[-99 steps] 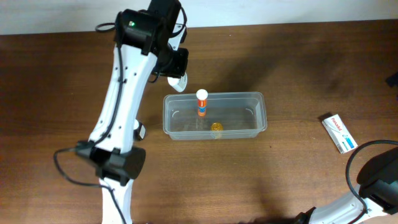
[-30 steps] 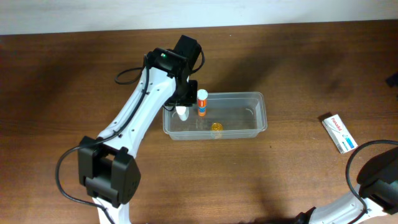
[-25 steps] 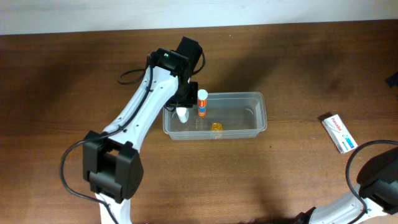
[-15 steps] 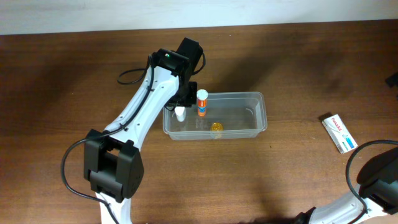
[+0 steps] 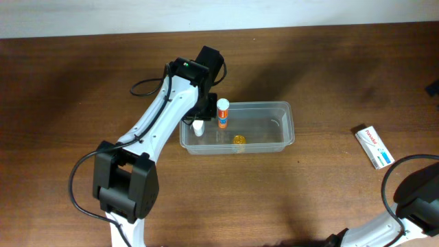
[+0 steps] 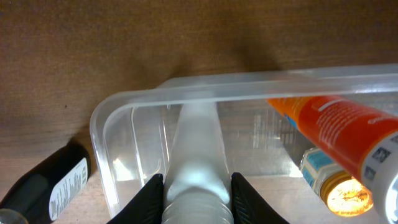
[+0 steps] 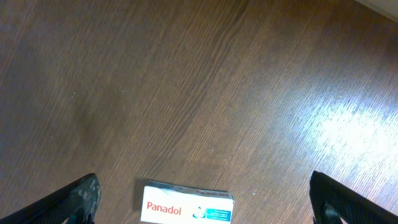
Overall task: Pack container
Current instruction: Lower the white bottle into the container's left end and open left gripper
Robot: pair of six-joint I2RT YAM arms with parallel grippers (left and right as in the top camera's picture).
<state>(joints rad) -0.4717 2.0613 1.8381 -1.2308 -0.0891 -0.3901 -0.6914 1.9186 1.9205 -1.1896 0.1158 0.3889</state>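
Our left gripper (image 6: 196, 190) is clamped on a small clear bottle (image 6: 196, 149) inside the left end of the container (image 5: 289, 127), which sits on the bench (image 5: 68, 103) with an orange tube (image 5: 222, 116) standing in it. Far right, our right gripper (image 7: 208, 199) hangs wide apart above a Panadol box (image 7: 186, 210)

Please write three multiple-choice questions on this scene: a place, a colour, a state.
1. Where is the Panadol box? A) inside the tub B) on the table, right of the tub C) on the floor
2. What colour is the tube standing in the tub? A) orange B) green C) black
3. The left gripper is: A) open, empty B) shut on the small bottle C) shut on the tube
Key: 1 B, it lies on bare wood; 2 A, orange body; 3 B, fingers clamp the bottle.
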